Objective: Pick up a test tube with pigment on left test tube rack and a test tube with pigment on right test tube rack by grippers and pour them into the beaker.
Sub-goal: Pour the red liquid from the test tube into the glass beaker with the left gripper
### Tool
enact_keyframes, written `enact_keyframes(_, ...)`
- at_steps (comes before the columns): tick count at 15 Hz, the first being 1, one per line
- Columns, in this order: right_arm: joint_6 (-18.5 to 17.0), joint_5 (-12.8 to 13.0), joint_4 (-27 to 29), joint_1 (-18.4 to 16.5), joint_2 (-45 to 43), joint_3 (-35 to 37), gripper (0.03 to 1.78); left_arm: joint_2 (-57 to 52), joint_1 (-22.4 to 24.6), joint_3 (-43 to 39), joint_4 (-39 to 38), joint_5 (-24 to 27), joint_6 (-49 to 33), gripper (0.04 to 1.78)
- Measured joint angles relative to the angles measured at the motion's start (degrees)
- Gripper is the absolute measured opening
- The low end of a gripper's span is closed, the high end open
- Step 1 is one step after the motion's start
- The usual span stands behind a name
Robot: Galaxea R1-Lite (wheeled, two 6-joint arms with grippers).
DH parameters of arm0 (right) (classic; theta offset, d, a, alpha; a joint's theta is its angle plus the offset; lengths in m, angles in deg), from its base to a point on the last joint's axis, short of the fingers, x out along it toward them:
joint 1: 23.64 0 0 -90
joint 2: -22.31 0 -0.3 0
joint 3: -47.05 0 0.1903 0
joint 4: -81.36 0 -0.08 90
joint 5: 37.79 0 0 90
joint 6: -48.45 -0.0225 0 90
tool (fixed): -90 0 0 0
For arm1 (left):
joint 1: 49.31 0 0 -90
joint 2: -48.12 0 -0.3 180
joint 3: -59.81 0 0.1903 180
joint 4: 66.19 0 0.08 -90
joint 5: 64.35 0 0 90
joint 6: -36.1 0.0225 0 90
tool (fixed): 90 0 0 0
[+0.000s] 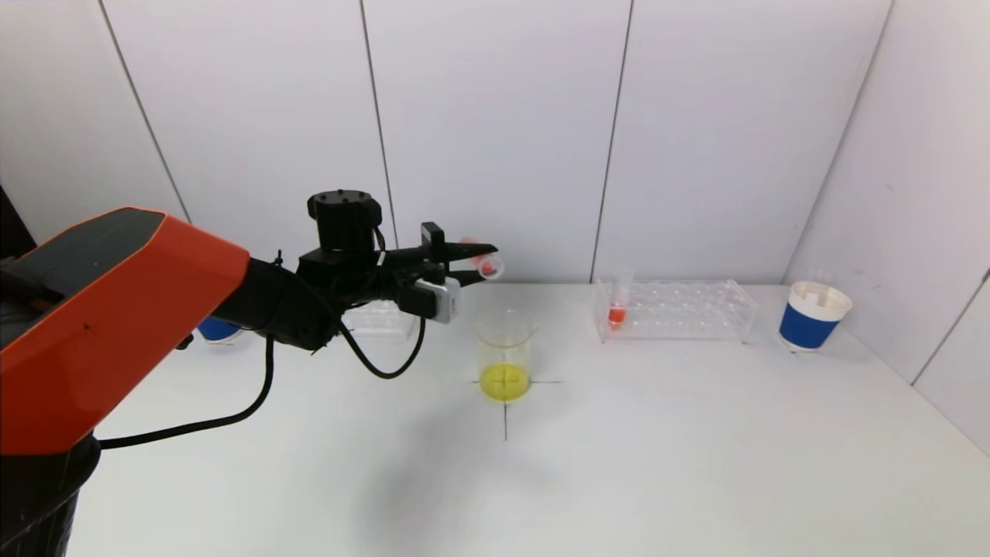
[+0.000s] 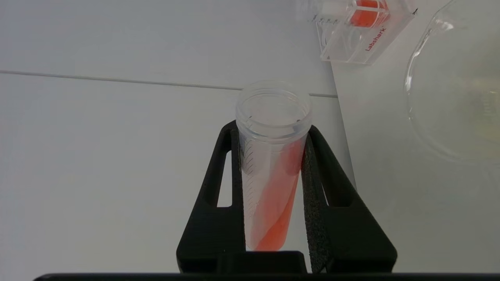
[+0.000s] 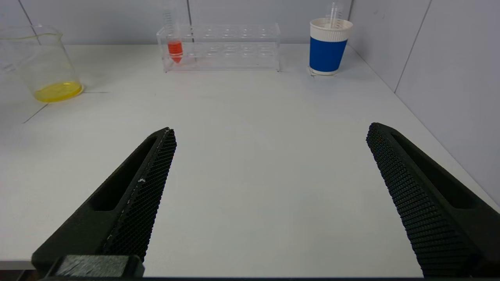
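My left gripper (image 1: 479, 261) is shut on a clear test tube (image 1: 487, 265) with red pigment, tilted nearly level, its open mouth above and just behind the beaker (image 1: 504, 354). In the left wrist view the tube (image 2: 271, 164) sits between the black fingers, red liquid running along its lower side. The beaker holds yellow liquid on a cross mark. A second tube with red pigment (image 1: 617, 306) stands in the right rack (image 1: 674, 311). The left rack (image 1: 379, 319) is mostly hidden behind my left arm. My right gripper (image 3: 269, 164) is open and empty over the table's near right part, out of the head view.
A blue and white paper cup (image 1: 812, 316) stands at the back right beside the right rack. Another blue cup (image 1: 216, 329) peeks out behind my left arm. White walls close in at the back and on the right side.
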Motion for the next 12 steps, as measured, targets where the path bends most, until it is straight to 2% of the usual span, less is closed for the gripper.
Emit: enact_keyframes(12,0.02,0.01,0.00,0.00,0.00,0.00,1.77,1.18,-0.20,-1.01,0.02,-0.41,5.33,0.44)
